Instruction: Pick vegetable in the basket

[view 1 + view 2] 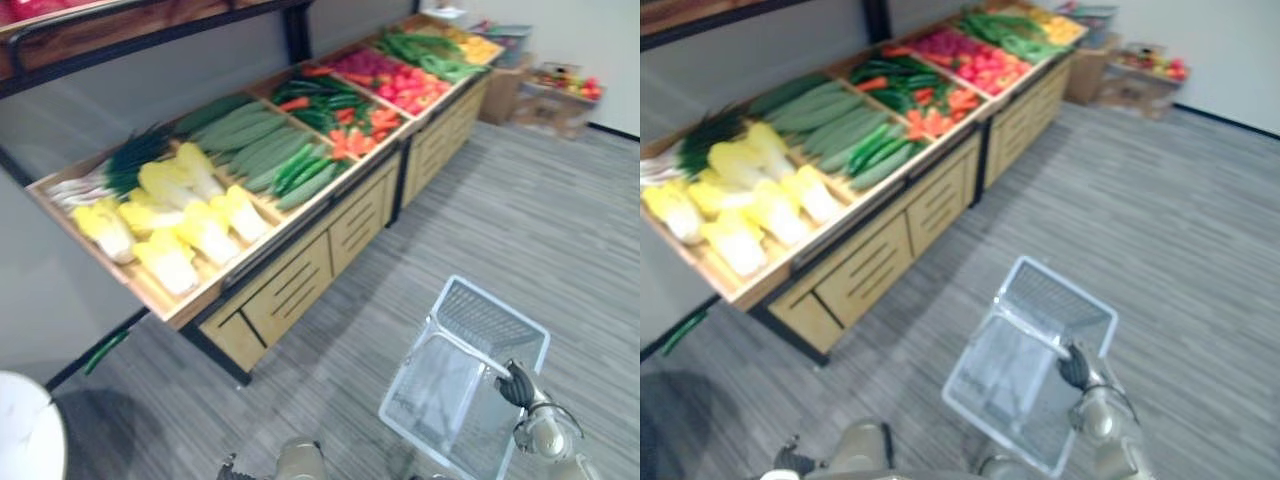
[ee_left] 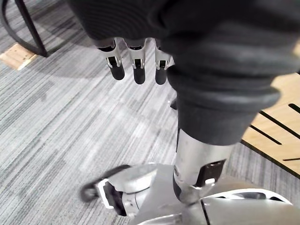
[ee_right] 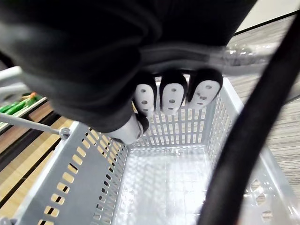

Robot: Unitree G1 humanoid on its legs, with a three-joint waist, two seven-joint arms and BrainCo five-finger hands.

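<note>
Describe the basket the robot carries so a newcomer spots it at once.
Find the long wooden produce stand along the wall. In front of it, the right hand grips the handle of a white slotted plastic basket. Unlike the loaded stand, it is empty.

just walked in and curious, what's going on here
The right robot hand is curled round the handle of a white basket and holds it in front of a wooden stand of vegetables. The basket has nothing in it yet. The left robot hand hangs open over the floor, holding nothing. No vegetable has been picked.
</note>
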